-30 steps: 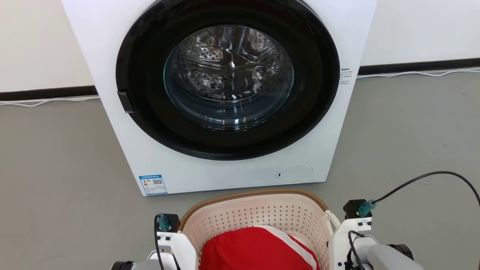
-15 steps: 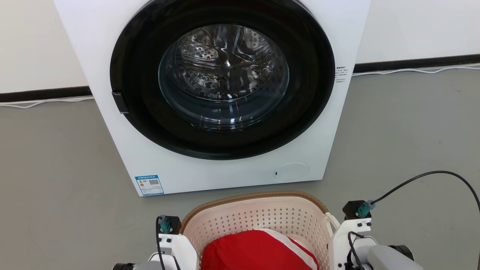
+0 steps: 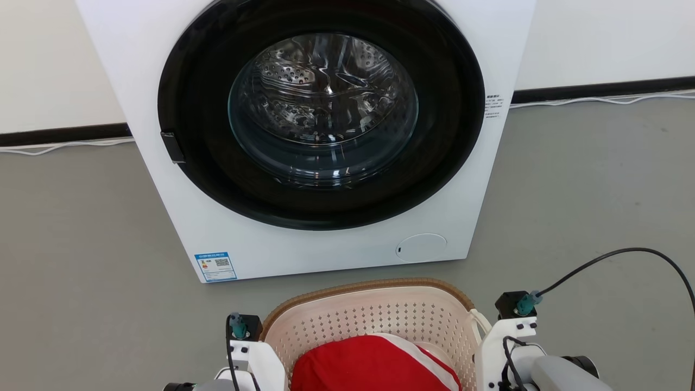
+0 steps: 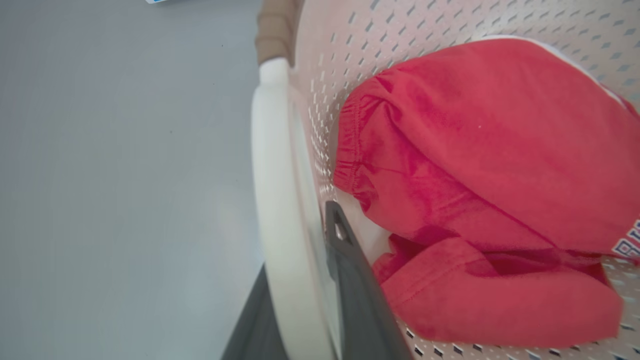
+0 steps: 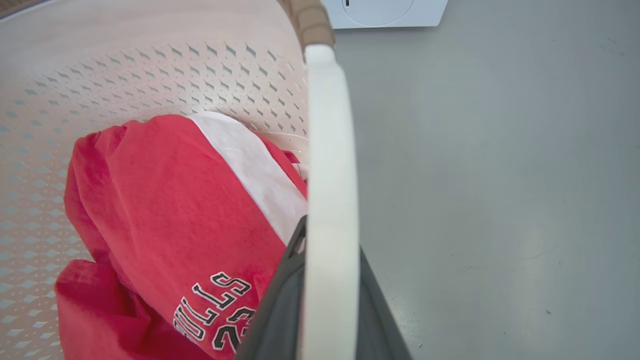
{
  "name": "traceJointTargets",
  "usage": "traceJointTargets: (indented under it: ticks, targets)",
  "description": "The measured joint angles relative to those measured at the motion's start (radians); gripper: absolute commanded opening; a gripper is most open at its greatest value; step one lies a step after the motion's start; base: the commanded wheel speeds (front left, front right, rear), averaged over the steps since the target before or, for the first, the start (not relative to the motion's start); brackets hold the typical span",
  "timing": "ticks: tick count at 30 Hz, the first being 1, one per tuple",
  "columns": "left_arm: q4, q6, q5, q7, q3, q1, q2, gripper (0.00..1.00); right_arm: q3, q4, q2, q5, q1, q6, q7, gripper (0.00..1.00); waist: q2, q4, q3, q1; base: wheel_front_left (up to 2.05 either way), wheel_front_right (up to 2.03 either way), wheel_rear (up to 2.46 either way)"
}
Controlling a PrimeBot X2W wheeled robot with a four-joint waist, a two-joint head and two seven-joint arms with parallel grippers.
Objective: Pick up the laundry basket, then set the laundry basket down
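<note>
The white front-loading washing machine [image 3: 326, 125] with a black-ringed glass door takes up the upper middle of the head view, standing on the grey floor [image 3: 81, 244]. Below it, at the bottom centre, the cream-white perforated plastic laundry basket [image 3: 374, 317] with a brown woven-look rim sits between the two forearms. Whether it is off the floor, you cannot tell. A soft red garment with a white stripe [image 3: 369, 364] lies bunched inside.

You should expect the laundry basket to feel light. The shell looks stiff but thin, so the walls may flex, and the cloth adds little weight. The smooth handles could slip or swivel, so take it at both sides and keep it level.

In the left wrist view, the left gripper [image 4: 300, 280] has narrowed onto the white side handle [image 4: 272, 165], one dark finger on each side. In the right wrist view, the right gripper [image 5: 330, 280] clamps the opposite white handle [image 5: 327, 125] likewise.

Writing: the garment shows white-edged black letters "LLS" above what looks like "23" [image 5: 220, 305]. A blue-and-white sticker [image 3: 215, 266] at the machine's lower left and the fine print [image 3: 494, 107] at its right edge are too small to read.
</note>
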Motion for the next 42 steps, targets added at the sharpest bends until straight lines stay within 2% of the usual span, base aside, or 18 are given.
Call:
traceJointTargets:
  ticks: [42]
  targets:
    - [0.026,0.003,-0.064,-0.018,-0.078,-0.022,-0.002,0.0,-0.006,0.0,0.001,0.007,0.0,0.0,-0.001,0.0,0.0,0.009,0.012,0.0,0.0,0.0,0.0]
